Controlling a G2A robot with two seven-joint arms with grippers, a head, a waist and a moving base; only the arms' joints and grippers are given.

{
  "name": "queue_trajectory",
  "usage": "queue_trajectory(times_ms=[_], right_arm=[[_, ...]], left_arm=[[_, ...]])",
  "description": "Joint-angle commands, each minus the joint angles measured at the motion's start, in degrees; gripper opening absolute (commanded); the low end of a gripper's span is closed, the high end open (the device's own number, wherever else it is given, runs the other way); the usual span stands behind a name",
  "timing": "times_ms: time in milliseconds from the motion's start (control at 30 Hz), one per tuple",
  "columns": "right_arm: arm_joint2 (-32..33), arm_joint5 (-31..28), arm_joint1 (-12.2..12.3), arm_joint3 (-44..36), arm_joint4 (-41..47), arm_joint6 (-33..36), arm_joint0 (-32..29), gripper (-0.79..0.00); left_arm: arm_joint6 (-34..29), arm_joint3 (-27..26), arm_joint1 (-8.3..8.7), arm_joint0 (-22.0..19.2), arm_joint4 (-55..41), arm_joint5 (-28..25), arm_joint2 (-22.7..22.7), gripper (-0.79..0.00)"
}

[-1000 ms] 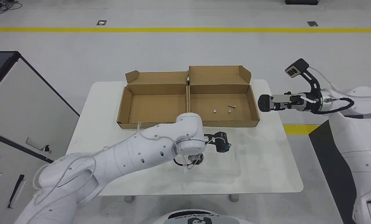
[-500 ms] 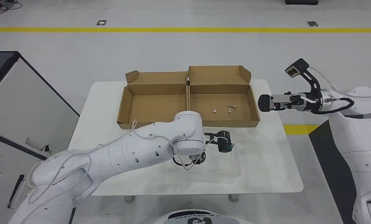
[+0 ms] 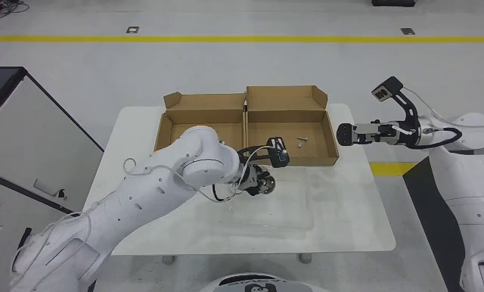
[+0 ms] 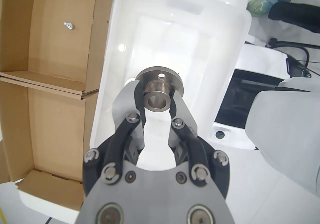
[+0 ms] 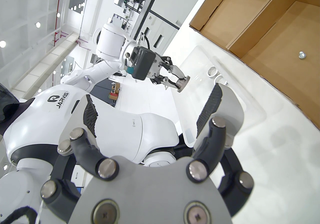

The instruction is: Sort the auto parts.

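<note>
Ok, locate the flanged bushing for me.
In the left wrist view, the flanged bushing is clamped in the left gripper above the clear tray, beside the cardboard box.

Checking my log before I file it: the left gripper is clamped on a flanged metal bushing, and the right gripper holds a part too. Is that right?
Not quite. The left gripper is clamped on the flanged metal bushing, but the right gripper is open and empty, as the right wrist view shows.
</note>
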Motion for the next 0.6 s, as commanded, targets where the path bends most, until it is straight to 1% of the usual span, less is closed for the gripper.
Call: queue_trajectory(times_ms=[0,133,333,467,567], right_arm=[[0.0,0.0,0.0,0.0,0.0,0.0,0.0,0.000],[0.0,0.0,0.0,0.0,0.0,0.0,0.0,0.000],[0.0,0.0,0.0,0.0,0.0,0.0,0.0,0.000],[0.0,0.0,0.0,0.0,0.0,0.0,0.0,0.000],[0.0,0.0,0.0,0.0,0.0,0.0,0.0,0.000]], left_arm=[[1.5,-1.9,1.28,3.0,-0.6,-2.0,-3.7,-0.785],[4.7,-4.5,3.26,8.0,-2.6,-6.3,-9.7,-0.785],[11.0,-5.5,5.62,14.1,-8.5,-14.0,-19.6,-0.785],[15.5,-5.5,6.82,16.8,-14.3,-20.4,-26.0,-0.785],[18.5,-5.4,7.41,17.8,-19.8,-25.5,-29.3,-0.785]])
